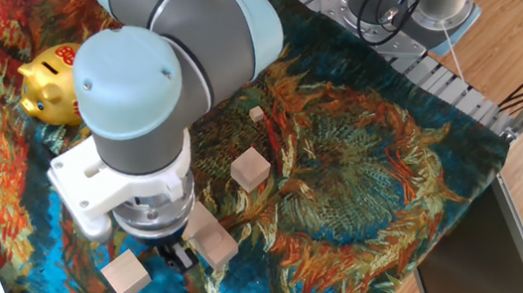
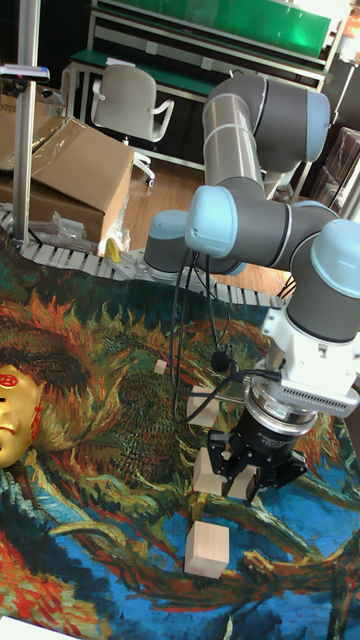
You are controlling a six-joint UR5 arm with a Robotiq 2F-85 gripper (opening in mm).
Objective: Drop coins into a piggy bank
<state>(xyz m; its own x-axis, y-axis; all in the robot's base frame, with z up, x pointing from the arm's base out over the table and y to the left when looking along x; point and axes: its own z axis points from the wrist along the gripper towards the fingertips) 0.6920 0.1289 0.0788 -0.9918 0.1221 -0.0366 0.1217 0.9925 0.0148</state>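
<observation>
One gold piggy bank (image 1: 48, 92) and five pale wooden blocks (image 1: 250, 168) sit on the desk (image 1: 367, 180). No coin can be made out. The pincer (image 2: 245, 478) hangs over the blocks, fingers spread, gripping nothing visible.

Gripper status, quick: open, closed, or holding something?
Gripper: low over the wooden blocks, fingers slightly apart; whether it holds anything cannot be told from either view.
</observation>
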